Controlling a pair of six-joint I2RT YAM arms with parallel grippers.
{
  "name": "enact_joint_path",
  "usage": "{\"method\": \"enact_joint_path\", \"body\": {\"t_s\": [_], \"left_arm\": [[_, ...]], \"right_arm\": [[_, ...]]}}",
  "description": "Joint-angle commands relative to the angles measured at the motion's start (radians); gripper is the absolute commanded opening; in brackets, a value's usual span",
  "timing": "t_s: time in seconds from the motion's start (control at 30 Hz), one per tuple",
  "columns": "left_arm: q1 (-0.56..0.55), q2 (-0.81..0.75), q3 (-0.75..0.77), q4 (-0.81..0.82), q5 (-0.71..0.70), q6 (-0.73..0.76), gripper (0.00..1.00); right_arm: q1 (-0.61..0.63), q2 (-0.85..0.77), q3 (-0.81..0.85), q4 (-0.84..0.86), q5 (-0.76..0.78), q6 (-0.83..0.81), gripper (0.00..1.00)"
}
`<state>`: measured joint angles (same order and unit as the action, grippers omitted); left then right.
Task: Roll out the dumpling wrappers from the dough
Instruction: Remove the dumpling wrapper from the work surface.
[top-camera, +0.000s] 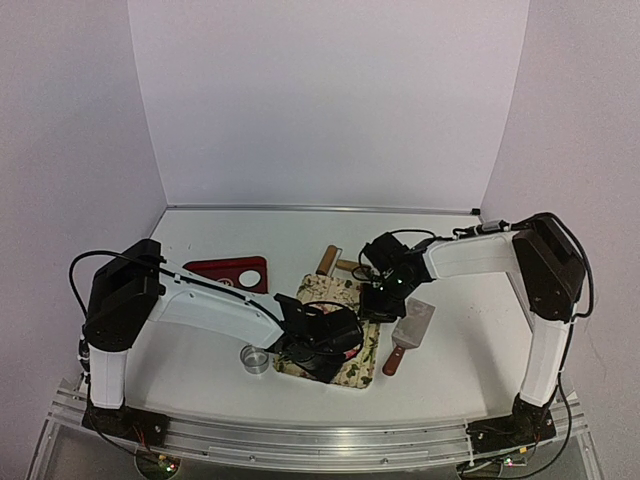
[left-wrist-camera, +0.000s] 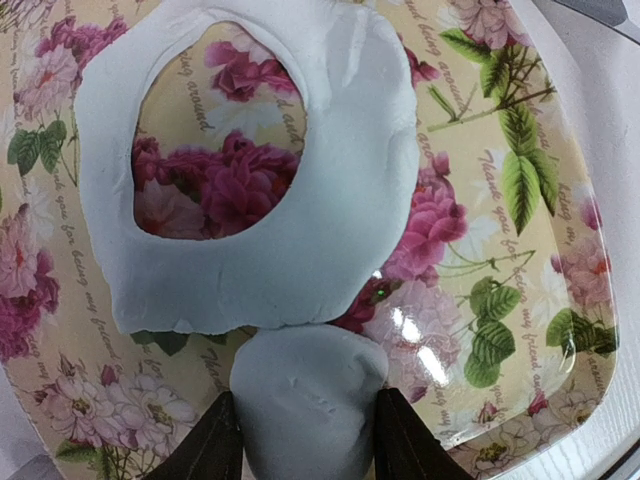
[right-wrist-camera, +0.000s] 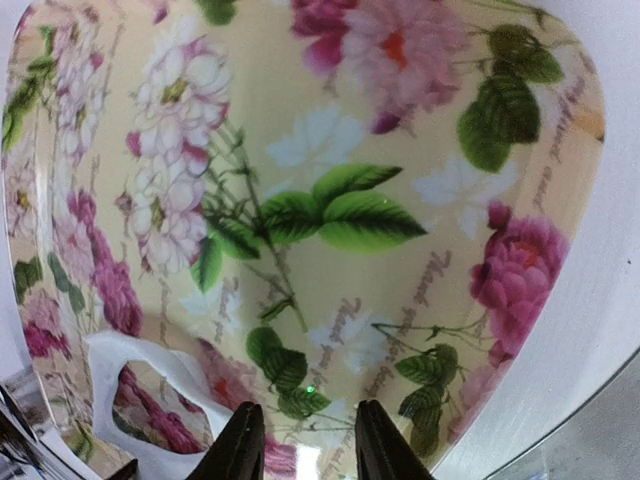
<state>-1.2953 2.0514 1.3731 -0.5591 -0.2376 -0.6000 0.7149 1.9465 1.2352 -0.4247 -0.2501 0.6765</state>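
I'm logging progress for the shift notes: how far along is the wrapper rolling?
Done: the dough sheet on the floral tray is flattened, with one round hole cut out. In hand: the left gripper grips a dough lump beside it; the right gripper is empty. Left: probably rolling that lump; the rolling pin and ring cutter lie idle, and one finished wrapper lies on the red board.
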Motion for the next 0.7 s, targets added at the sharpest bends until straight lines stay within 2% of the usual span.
{"method": "enact_joint_path", "body": {"t_s": [0.0, 0.13, 0.33, 0.67], "left_arm": [[-0.004, 0.047, -0.048, -0.121, 0.078, 0.010, 0.44], [-0.004, 0.042, -0.062, -0.110, 0.085, 0.008, 0.43], [-0.004, 0.032, -0.064, -0.113, 0.076, 0.011, 0.43], [-0.004, 0.022, -0.072, -0.106, 0.068, 0.004, 0.43]], "right_arm": [[0.043, -0.054, 0.079, -0.126, 0.052, -0.092, 0.15], [0.091, -0.036, 0.150, -0.215, 0.126, -0.140, 0.23], [0.128, 0.054, 0.239, -0.327, 0.225, -0.167, 0.23], [0.158, 0.130, 0.276, -0.345, 0.154, -0.181, 0.32]]}}
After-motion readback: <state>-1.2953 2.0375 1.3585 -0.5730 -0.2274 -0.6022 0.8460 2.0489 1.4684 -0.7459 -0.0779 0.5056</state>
